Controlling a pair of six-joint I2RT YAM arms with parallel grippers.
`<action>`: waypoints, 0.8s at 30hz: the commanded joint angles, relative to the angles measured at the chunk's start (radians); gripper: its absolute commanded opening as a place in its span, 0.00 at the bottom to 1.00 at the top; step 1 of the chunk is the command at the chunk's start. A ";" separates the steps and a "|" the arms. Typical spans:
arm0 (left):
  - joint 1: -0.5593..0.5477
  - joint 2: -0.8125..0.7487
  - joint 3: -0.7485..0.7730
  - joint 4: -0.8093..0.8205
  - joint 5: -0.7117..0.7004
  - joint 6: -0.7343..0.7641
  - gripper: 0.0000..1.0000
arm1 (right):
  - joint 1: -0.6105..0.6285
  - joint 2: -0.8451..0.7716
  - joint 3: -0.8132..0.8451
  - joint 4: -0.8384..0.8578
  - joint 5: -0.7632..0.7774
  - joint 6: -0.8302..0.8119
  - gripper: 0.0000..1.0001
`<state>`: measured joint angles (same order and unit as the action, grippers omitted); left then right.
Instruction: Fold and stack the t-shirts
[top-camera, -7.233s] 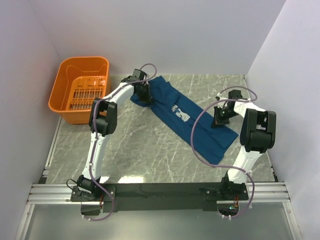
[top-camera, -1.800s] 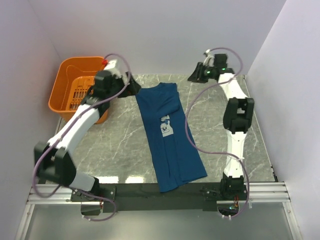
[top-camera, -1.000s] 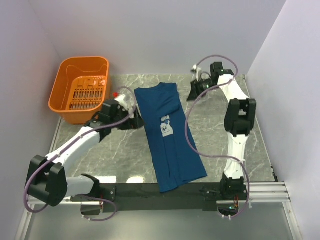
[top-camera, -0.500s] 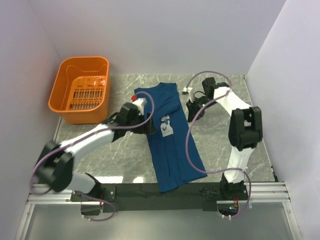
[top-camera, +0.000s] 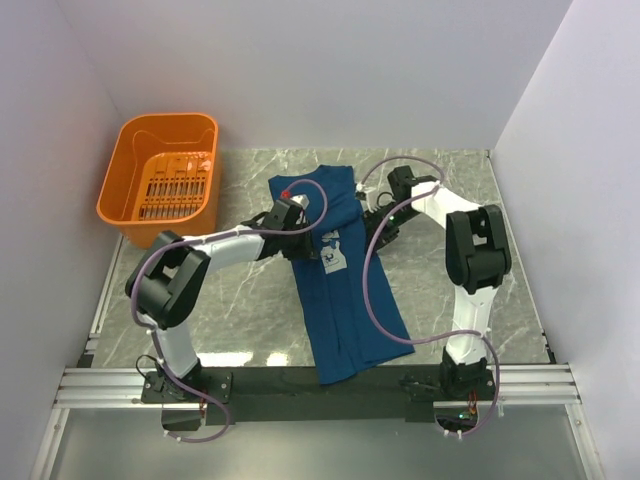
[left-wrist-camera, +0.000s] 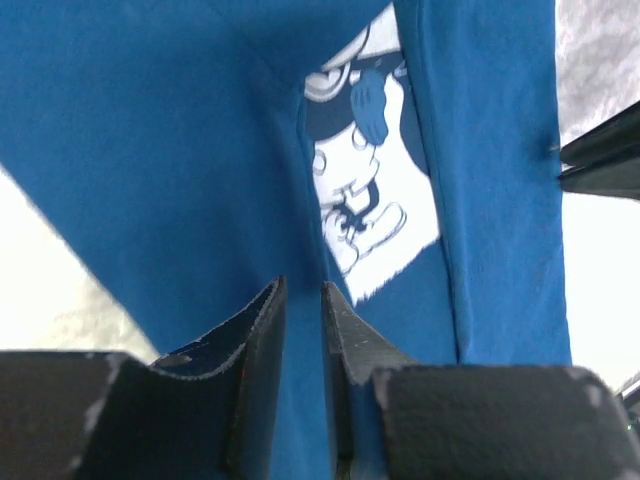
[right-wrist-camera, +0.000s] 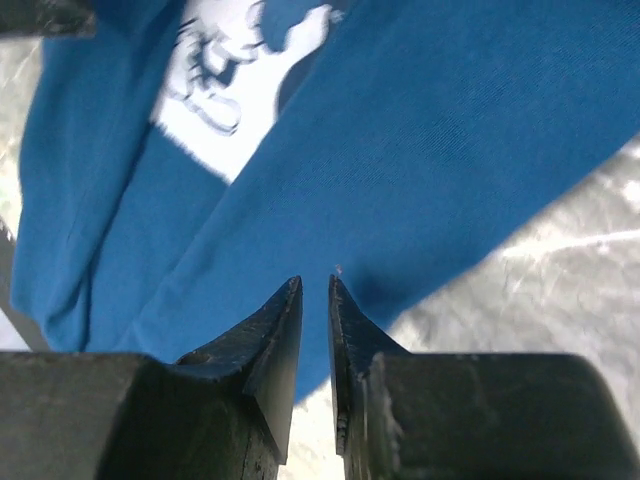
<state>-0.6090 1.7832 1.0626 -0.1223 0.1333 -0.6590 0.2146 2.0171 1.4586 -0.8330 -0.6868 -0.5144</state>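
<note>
To pinch opposite edges of the t-shirt (top-camera: 340, 300), left gripper (left-wrist-camera: 301, 290) is still closing and right gripper (right-wrist-camera: 314, 285) has just shut narrow jaws on cloth, probably to fold.

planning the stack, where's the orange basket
Top view: the orange basket sits in the far left corner, left of the blue t-shirt, not touching it.

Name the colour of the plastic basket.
The basket is orange, shown best in the top external view.
</note>
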 joint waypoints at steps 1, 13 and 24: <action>0.008 0.031 0.072 -0.023 0.000 -0.008 0.26 | 0.012 0.055 0.035 0.064 0.046 0.082 0.24; 0.074 0.146 0.122 -0.046 0.040 0.002 0.23 | 0.029 0.163 0.146 0.087 0.144 0.181 0.22; 0.158 0.294 0.325 -0.123 0.081 0.052 0.22 | 0.035 0.273 0.344 0.040 0.193 0.234 0.22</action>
<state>-0.4820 2.0296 1.3266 -0.2047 0.2199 -0.6479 0.2428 2.2402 1.7344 -0.8005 -0.5552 -0.2955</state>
